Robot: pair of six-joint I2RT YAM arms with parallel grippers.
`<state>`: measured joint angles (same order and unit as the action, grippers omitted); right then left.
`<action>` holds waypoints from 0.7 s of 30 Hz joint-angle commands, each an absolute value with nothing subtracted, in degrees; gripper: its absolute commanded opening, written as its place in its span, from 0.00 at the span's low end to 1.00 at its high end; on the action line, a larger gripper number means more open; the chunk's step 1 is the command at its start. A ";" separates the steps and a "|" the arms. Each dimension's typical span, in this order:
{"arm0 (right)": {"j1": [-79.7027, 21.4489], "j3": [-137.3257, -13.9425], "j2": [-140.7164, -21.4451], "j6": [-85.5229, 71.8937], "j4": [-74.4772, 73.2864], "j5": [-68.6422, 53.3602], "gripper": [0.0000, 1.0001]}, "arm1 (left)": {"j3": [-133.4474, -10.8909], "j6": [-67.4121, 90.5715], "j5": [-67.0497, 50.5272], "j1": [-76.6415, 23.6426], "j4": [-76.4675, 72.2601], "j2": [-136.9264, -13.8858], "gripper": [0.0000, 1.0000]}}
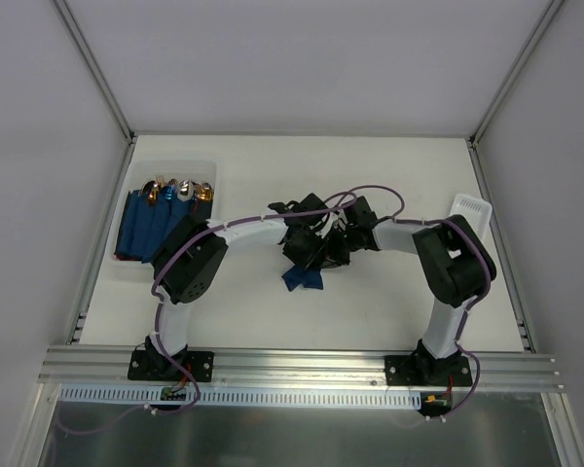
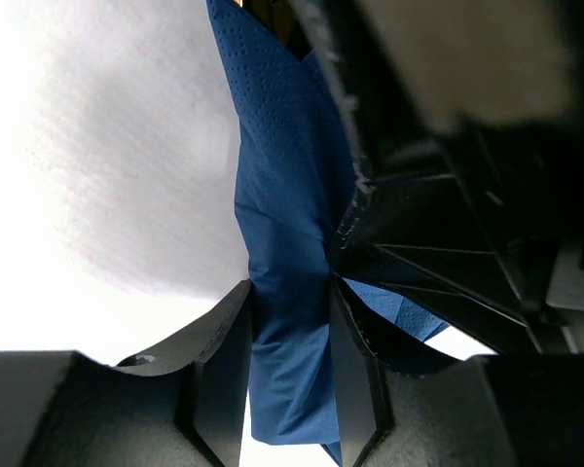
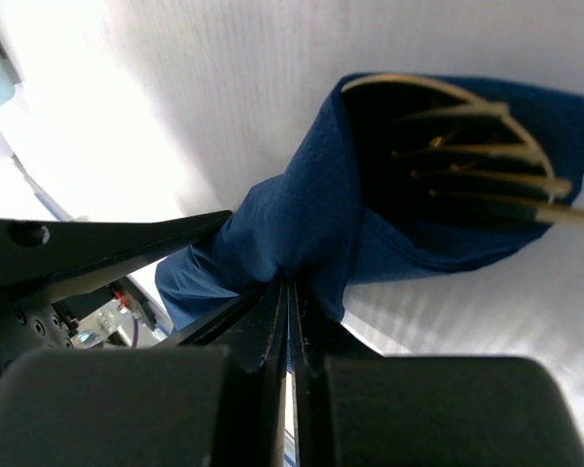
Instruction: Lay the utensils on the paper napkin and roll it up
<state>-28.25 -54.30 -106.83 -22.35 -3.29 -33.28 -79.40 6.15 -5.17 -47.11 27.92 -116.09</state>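
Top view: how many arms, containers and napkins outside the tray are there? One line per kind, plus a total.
Arms: 2, the left arm and the right arm
Containers: 2, the tray and the white basket
Napkins outside the tray: 1, the blue napkin
Total: 5

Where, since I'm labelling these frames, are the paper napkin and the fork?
paper napkin (image 2: 287, 195): left wrist view, on its bunched middle.
fork (image 3: 487, 148): right wrist view, on a gold tine inside the napkin.
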 commanded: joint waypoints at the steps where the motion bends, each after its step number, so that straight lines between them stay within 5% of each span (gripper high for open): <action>1: -27.07 -50.36 -106.97 -17.31 -14.15 -19.42 0.01 | -72.60 8.17 -7.03 -46.24 28.57 -129.03 0.00; 21: -23.73 -50.89 -101.42 -16.44 -14.68 -21.00 0.11 | -71.37 6.59 -11.78 -45.09 27.42 -122.52 0.00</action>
